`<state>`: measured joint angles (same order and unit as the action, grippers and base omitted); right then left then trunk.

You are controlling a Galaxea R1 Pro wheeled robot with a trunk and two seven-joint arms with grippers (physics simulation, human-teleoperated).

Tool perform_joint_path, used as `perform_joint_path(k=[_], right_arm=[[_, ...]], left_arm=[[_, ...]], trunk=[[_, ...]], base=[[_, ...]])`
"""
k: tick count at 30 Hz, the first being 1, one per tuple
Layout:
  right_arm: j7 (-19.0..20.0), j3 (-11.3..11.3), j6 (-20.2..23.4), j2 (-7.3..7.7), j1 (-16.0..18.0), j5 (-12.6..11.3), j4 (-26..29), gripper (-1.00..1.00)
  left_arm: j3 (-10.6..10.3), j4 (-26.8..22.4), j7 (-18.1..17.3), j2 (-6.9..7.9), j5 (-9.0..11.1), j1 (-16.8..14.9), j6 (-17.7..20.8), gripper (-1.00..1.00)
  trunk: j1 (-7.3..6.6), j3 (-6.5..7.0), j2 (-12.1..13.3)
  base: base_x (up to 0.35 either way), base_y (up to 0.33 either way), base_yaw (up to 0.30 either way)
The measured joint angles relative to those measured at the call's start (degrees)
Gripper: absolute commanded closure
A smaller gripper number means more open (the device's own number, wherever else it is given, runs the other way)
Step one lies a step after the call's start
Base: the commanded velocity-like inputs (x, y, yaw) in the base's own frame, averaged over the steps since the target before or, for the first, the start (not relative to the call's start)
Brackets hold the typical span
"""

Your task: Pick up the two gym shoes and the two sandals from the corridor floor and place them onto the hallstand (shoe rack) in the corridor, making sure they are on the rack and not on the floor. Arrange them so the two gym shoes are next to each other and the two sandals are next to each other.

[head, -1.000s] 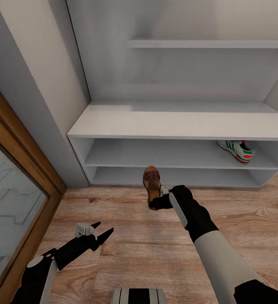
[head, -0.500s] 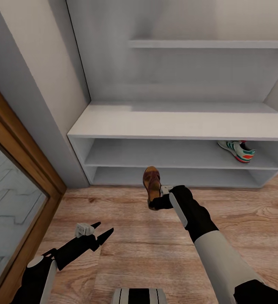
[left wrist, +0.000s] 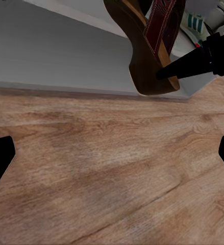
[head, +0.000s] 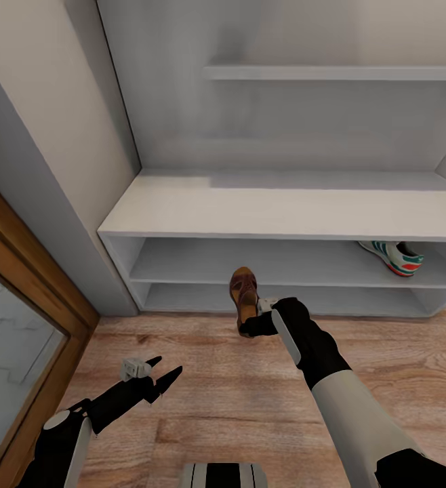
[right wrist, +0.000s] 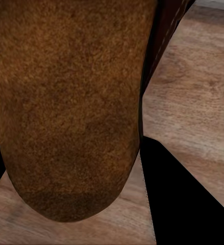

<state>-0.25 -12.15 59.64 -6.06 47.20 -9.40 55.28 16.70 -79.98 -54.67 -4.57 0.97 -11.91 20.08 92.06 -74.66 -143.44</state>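
We face the hallstand [head: 277, 203], a pale unit against the wall whose flat top and two open shelves sit low, so a shoe must go in nearly level. The corridor floor [head: 236, 400] spreads in front of it. On the upper shelf, far to the right, one gym shoe [head: 392, 256] already lies, which suggests that end is meant for the sneaker pair. Our right claw [head: 247, 329] grips a brown sandal [head: 243, 291] by its heel end, toe pointing toward the rack, held clear of the planks just before the lower shelf. Its exact height above the floor is hard to judge from here. Our left claw [head: 160, 373] hangs well above the floor with fingers spread and nothing in it, free for another pickup.
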Motion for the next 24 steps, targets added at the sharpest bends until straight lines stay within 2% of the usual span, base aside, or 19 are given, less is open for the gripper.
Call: perform_joint_path(k=[9,18,24], right_arm=[[0.0,0.0,0.0,0.00,0.0,0.0,0.0,1.00],[0.0,0.0,0.0,0.00,0.0,0.0,0.0,1.00],[0.0,0.0,0.0,0.00,0.0,0.0,0.0,1.00]], left_arm=[[0.0,0.0,0.0,0.00,0.0,0.0,0.0,-1.00],[0.0,0.0,-0.1,0.00,0.0,0.0,0.0,-1.00],[-0.2,-0.1,-0.5,0.00,0.4,0.0,0.0,-1.00]], trunk=[[0.00,0.00,0.0],[0.00,0.00,0.0],[0.00,0.00,0.0]], base=[[0.053,0.004,0.000],[0.241,0.064,0.000],[0.075,0.008,0.000]])
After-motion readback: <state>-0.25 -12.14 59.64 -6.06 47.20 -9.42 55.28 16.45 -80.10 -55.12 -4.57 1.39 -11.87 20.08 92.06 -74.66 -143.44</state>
